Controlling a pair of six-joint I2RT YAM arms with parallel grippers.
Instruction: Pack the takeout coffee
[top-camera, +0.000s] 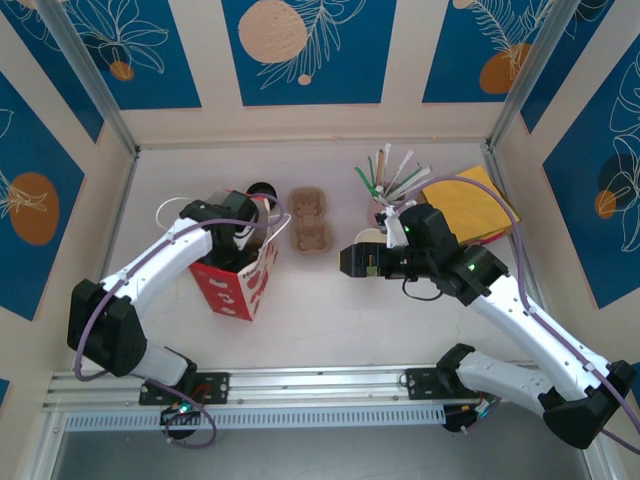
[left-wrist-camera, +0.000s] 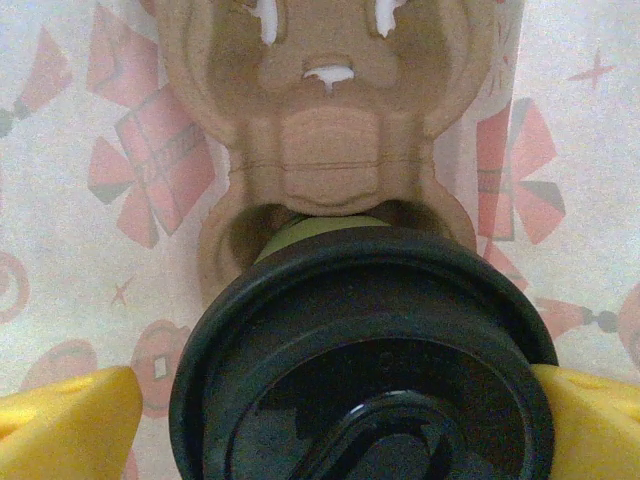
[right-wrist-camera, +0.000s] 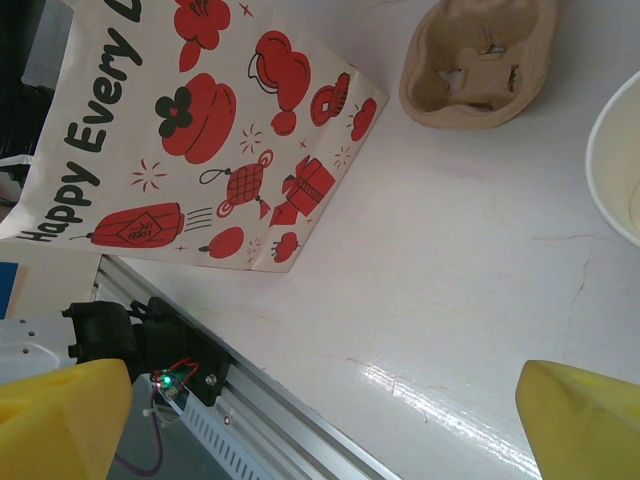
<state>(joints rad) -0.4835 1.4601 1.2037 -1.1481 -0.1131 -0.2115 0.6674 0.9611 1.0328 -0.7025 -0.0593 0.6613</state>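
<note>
The takeout coffee (left-wrist-camera: 360, 330), a green cup under a black lid, sits in a pocket of a brown pulp carrier (left-wrist-camera: 330, 150) inside the red-and-white paper bag (top-camera: 232, 290). My left gripper (top-camera: 243, 238) reaches down into the bag's mouth. In the left wrist view the left gripper (left-wrist-camera: 335, 410) is open, its yellow fingertips (left-wrist-camera: 65, 425) on either side of the lid; a small gap shows on the left side. My right gripper (top-camera: 352, 261) hovers open over bare table to the right of the bag, nothing between its fingers (right-wrist-camera: 60, 420).
A second pulp carrier (top-camera: 310, 226) lies on the table to the right of the bag. A white-insided cup (right-wrist-camera: 620, 160) stands by the right arm. Straws (top-camera: 390, 175) and a yellow packet (top-camera: 468, 205) sit at the back right. A round black thing (top-camera: 262, 190) shows behind the bag.
</note>
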